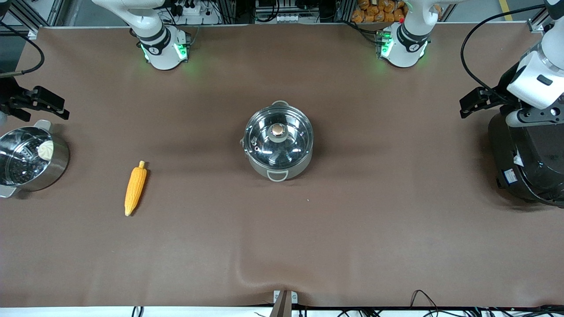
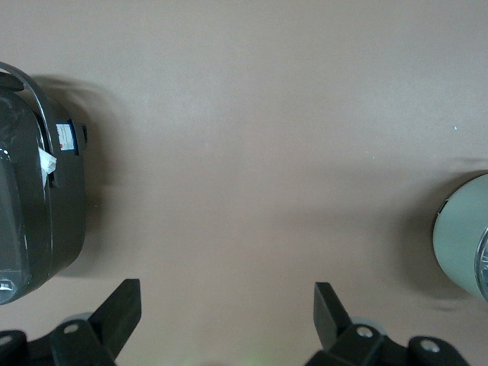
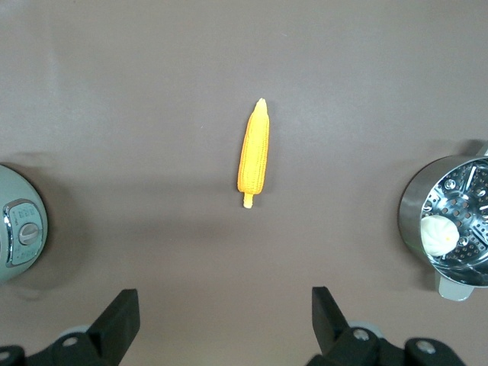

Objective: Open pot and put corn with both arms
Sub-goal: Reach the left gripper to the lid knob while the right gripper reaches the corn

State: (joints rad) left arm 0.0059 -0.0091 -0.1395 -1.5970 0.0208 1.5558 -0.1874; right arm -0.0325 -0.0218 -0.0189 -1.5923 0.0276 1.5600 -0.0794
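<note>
The pot (image 1: 278, 152) stands in the middle of the table, grey-beige walled, with its glass lid (image 1: 264, 134) on and a copper knob (image 1: 277, 129) on top. The corn (image 1: 135, 188) lies flat on the table toward the right arm's end, a little nearer the front camera than the pot. The right wrist view shows the corn (image 3: 255, 152) and the pot's edge (image 3: 19, 229). My right gripper (image 1: 61, 108) hangs open and empty above the table by the steamer pot; its own view shows it too (image 3: 225, 316). My left gripper (image 1: 466, 105) (image 2: 226, 313) is open and empty beside the black cooker.
A steel steamer pot (image 1: 31, 158) with a white bun (image 1: 45, 149) stands at the right arm's end. A large black cooker (image 1: 528, 163) stands at the left arm's end. The brown mat (image 1: 352, 229) has a ripple at its front edge.
</note>
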